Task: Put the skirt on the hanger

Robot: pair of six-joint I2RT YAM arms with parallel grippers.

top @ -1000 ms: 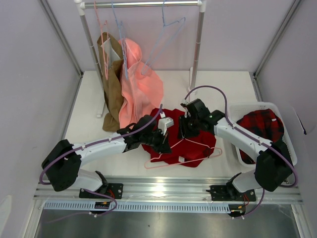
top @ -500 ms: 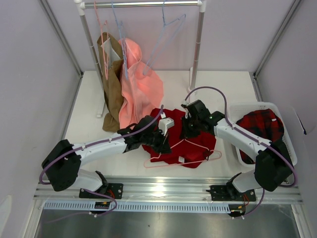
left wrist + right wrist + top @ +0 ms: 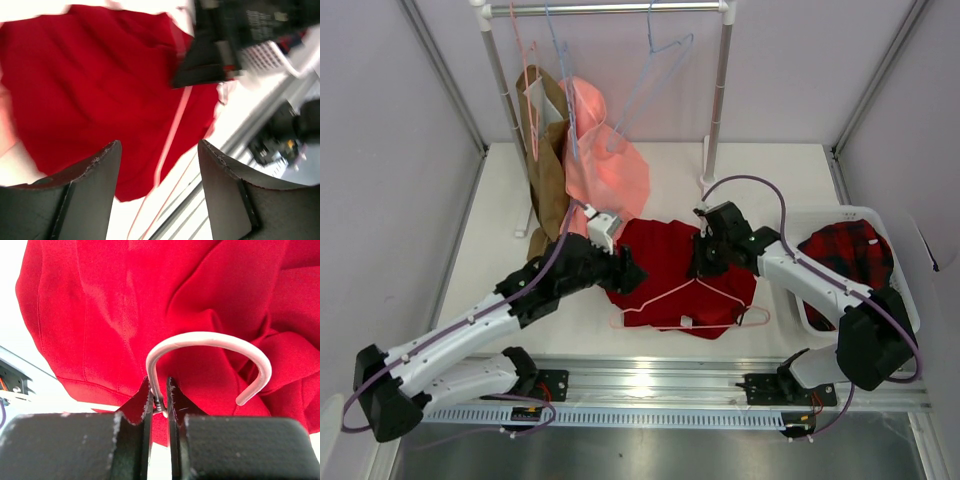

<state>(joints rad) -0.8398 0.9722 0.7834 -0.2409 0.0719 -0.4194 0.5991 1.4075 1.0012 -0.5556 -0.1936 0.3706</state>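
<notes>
Top external: plaid (image 3: 850, 250) (red-black) in basket (image 3: 825, 211)

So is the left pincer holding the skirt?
No, the left pincer stands open and empty, with the skirt lying beyond it.

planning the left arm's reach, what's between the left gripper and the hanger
Only the skirt cloth: top view shows the left gripper at its left edge, the hanger lying on it.

left gripper (image 3: 159, 150): jaws apart, empty; skirt (image 3: 90, 85): spread beneath; hanger (image 3: 175, 130): wire crossing skirt
</notes>
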